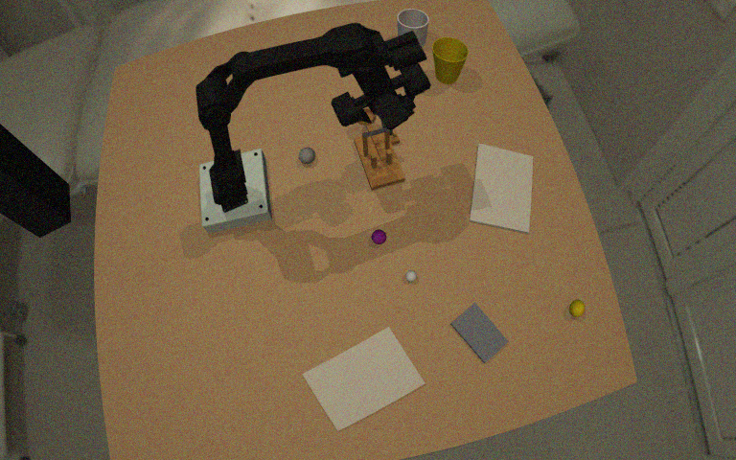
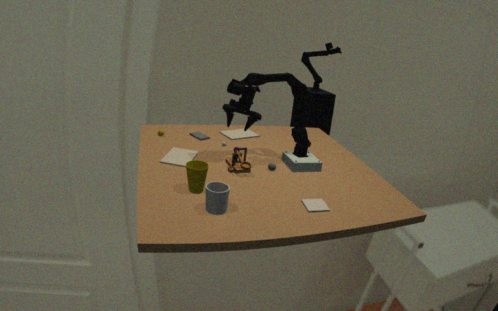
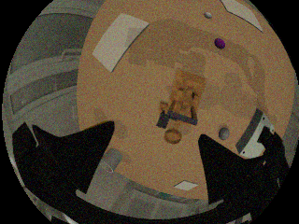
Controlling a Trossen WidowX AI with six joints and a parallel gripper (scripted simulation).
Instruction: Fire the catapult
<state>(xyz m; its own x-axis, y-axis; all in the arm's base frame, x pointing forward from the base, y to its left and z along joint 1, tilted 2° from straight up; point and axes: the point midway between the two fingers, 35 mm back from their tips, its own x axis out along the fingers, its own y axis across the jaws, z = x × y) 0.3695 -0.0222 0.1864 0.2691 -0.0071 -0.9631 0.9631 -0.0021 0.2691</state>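
Exterior view for sides. The brown wood-look table (image 1: 162, 325) (image 2: 275, 205) (image 3: 149, 161) carries everything; the black jointed arm (image 1: 292, 57) (image 2: 273, 77) (image 3: 273, 142) reaches left from its base. We have the black two-finger gripper (image 1: 371, 115) (image 2: 237, 128) (image 3: 159, 133) wide apart, nothing between the fingers, up above the small orange-brown wooden catapult (image 1: 386, 175) (image 2: 238, 169) (image 3: 191, 81), not touching it.

The white cylindrical mug (image 1: 408, 30) (image 2: 216, 199) (image 3: 113, 160) stands upright near left, beside the yellow tapered cup (image 1: 448, 62) (image 2: 196, 177) (image 3: 98, 124); a sideways miss could end in that one.

Balls: small grey ball (image 1: 307, 155) (image 2: 272, 166) (image 3: 223, 133) just right of the catapult, below and right of the gripper; small purple ball (image 1: 379, 237) (image 2: 236, 148) (image 3: 220, 43) beyond the catapult, smaller white ball (image 1: 411, 276) (image 2: 224, 144) (image 3: 207, 15) farther, small yellow ball (image 1: 577, 309) (image 2: 160, 132) far left. Can't tell which one is meant. None shows in the catapult's cup, so we'd call it pre-loading, approach stage. Next: descend to the catapult, close gently, move it; round things may roll.
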